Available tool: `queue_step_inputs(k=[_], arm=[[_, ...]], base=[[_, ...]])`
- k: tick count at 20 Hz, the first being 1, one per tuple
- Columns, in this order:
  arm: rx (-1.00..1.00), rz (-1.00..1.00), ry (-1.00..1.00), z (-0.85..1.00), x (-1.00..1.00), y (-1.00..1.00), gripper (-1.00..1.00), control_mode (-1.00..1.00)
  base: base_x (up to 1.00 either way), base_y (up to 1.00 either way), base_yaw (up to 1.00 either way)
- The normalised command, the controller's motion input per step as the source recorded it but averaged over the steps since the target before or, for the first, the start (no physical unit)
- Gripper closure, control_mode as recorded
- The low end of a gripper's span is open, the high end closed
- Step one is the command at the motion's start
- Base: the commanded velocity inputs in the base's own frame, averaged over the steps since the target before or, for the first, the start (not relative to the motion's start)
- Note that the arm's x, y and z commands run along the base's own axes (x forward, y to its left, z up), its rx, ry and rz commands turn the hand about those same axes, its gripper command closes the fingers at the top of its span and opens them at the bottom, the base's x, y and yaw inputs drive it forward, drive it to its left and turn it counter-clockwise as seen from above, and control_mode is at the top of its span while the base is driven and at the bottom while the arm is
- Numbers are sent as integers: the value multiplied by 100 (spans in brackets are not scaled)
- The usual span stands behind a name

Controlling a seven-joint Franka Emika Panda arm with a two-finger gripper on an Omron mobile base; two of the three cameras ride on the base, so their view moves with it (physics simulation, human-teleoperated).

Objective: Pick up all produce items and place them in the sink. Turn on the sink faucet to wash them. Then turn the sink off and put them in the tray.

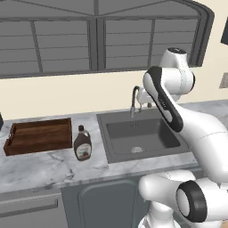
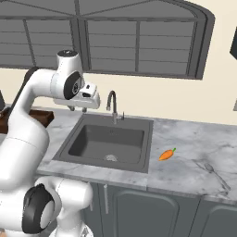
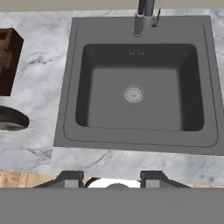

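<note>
We stand at a marble kitchen counter (image 2: pixel 194 157) beneath shuttered windows. At far left sits the wooden tray (image 1: pixel 39 136), with a brown syrup bottle (image 1: pixel 83 143) beside it. In the middle lies the sink (image 2: pixel 109 141), with nothing in it, its faucet (image 2: pixel 112 105) at the back rim. Our gripper (image 3: pixel 111 178) hovers high above the basin, fingers partly apart and holding nothing. Right of the sink, the carrot (image 2: pixel 167 154) rests on the counter (untouched), so every step is left to do.
</note>
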Motion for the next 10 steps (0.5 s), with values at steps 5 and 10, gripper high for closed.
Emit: queue_step_inputs(k=[5, 10], arm=[[2, 0, -6, -4, -11, -23, -100, -100], [4, -3, 0, -6, 0, -56, -100, -100]], base=[[0, 0, 0], [0, 0, 0]])
